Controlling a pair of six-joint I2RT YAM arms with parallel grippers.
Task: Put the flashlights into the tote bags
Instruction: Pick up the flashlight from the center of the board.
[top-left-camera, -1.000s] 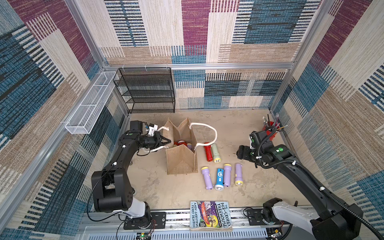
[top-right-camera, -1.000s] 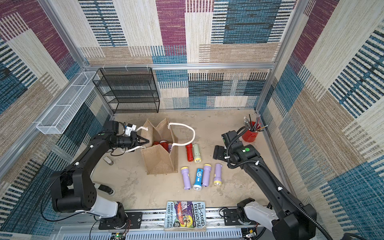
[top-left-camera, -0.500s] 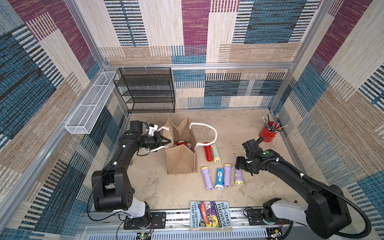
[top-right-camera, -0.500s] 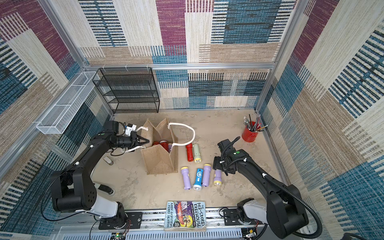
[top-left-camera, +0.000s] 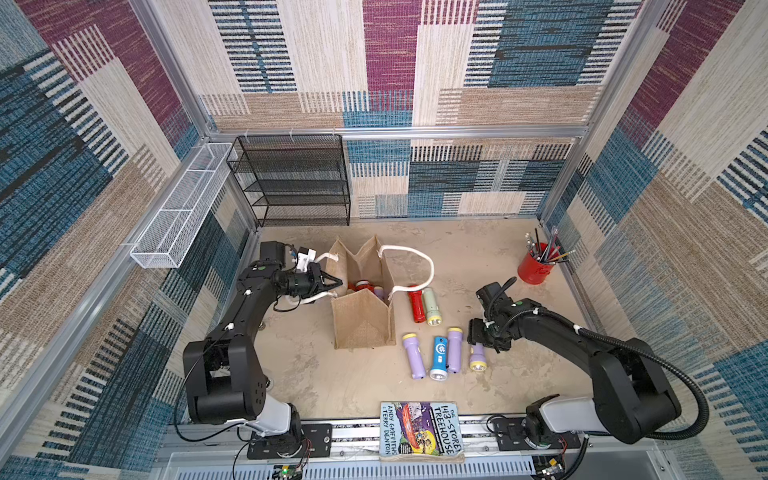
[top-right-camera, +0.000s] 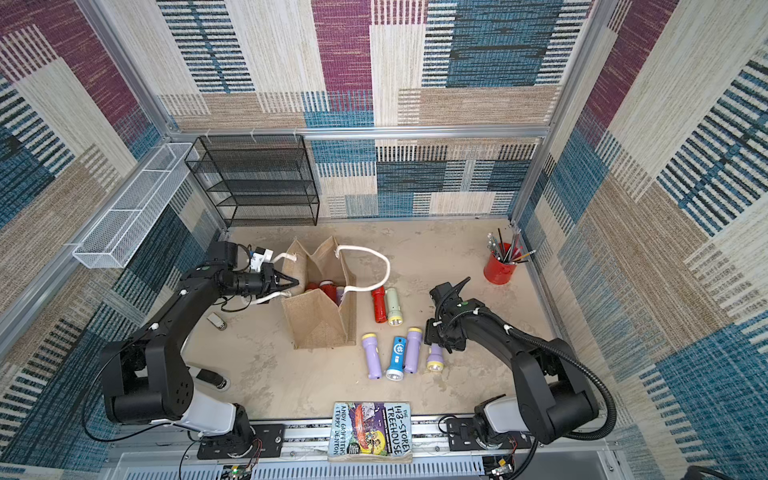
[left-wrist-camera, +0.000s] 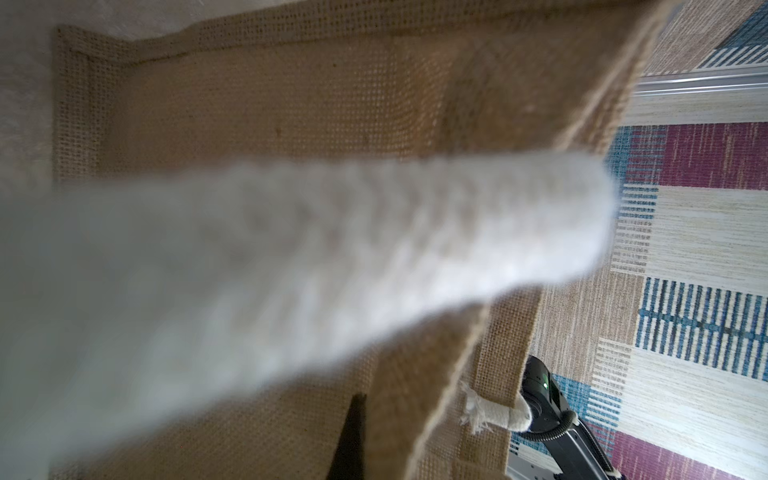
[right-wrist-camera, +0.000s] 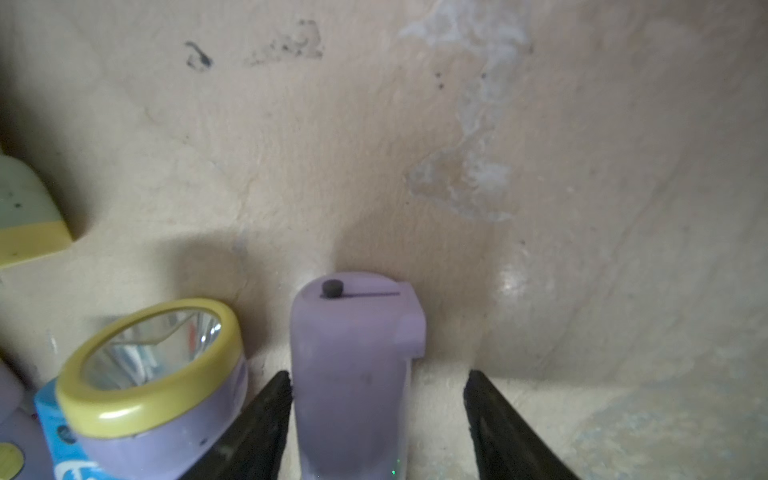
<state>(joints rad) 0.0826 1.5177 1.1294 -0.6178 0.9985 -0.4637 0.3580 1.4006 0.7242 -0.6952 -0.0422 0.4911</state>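
Top views, loose flashlights: six lie flat on the bench. One red flashlight (top-left-camera: 415, 305) and one pale green flashlight (top-left-camera: 431, 303) touch side by side. Nearer the robot is a row of four, made up of three lilac flashlights (top-left-camera: 413, 357) and one blue flashlight (top-left-camera: 439, 357).
Bagged flashlights (top-right-camera: 328, 289): red bodies and a lilac one show in the bag's open mouth; their number cannot be told.
Tote bag: one tan burlap tote bag (top-left-camera: 361, 324) stands upright just beside the loose flashlights. It is coarse-woven and boxy, with its gusseted sides folded inward.
Rope handles (top-left-camera: 419, 266): two thick white loops; one hangs toward the loose flashlights, the other lies by the left arm.
Left fingers (top-left-camera: 328, 285): together, pinched on the bag's rim on the side away from the loose flashlights. The left wrist view shows one black finger against the burlap, behind a blurred rope.
Right fingers (right-wrist-camera: 257, 424): apart, straddling the right-end lilac flashlight (right-wrist-camera: 353, 374). One finger touches its barrel and the other stands clear.
Flashlight build: smooth plastic cylinders with flared heads; the lilac ones have yellow collars and mirrored reflectors.
Bench (top-left-camera: 316, 374): beige and mottled, with pale stains and dark specks.
Room: the walls are woven patchwork in blue, maroon, tan and cream, set in aluminium framing.
Other things: one black wire-mesh shelf rack (top-left-camera: 291, 178), one white wire-mesh basket (top-left-camera: 178, 208), one red cup (top-left-camera: 535, 272) of pencils, and one paperback book (top-left-camera: 419, 430).
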